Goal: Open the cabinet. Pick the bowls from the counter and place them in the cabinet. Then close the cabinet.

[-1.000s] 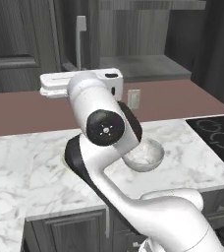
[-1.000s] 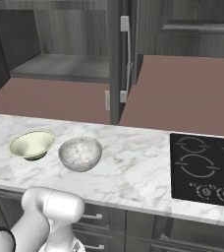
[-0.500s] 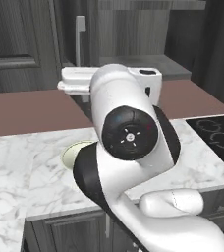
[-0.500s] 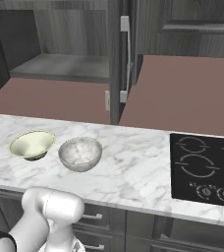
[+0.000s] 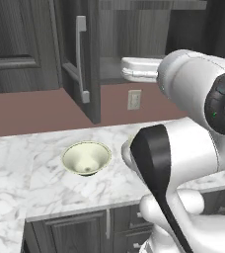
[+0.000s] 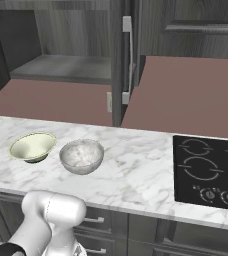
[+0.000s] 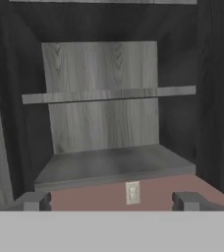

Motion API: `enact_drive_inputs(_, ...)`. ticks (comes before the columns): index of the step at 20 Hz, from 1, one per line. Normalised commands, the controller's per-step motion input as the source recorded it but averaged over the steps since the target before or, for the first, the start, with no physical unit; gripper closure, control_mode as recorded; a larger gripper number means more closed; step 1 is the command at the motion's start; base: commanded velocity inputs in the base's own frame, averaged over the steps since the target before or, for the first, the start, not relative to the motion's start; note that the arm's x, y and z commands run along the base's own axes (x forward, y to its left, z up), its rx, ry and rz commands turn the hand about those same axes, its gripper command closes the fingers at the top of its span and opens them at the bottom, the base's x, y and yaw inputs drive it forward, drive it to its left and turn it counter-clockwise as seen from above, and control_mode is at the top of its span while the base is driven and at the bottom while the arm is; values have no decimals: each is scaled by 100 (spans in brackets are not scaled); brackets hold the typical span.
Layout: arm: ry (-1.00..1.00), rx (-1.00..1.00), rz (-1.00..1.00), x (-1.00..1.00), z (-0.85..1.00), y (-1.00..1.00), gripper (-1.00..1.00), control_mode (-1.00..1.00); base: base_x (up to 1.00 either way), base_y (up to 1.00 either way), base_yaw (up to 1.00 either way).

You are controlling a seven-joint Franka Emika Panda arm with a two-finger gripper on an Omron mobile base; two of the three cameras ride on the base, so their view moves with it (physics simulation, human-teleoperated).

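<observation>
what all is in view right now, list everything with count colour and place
cabinet: one, dark grey wood grain, on the wall above the counter, door swung open, shelves bare
door handle: one, silver bar, on the open door's edge
bowls: two, on the counter side by side; pale cream one to the left in the right base view, marbled grey-white one next to it
counter: one, white marble with grey veins
cooktop: one, black, set in the counter at the right
wall outlet: one, pale, on the reddish-brown backsplash
low cabinets: dark, below the counter
gripper: one, dark finger tips, open, facing the cabinet interior
</observation>
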Motion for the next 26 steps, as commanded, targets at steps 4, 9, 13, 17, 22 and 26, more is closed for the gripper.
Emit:
enact_drive_inputs(4,0,7,12,55,-14,-52,-100,-100,0,0,0)
enact_drive_inputs(9,0,6,12,43,-16,-32,-100,-100,0,0,0)
enact_drive_inputs(13,0,5,11,39,-17,-16,-100,-100,0,0,0)
enact_drive_inputs(17,0,2,7,44,-16,1,-100,-100,0,0,0)
enact_drive_inputs(22,0,0,5,53,-3,0,-100,-100,0,0,0)
enact_drive_inputs(26,0,0,2,48,0,8,-100,-100,0,0,0)
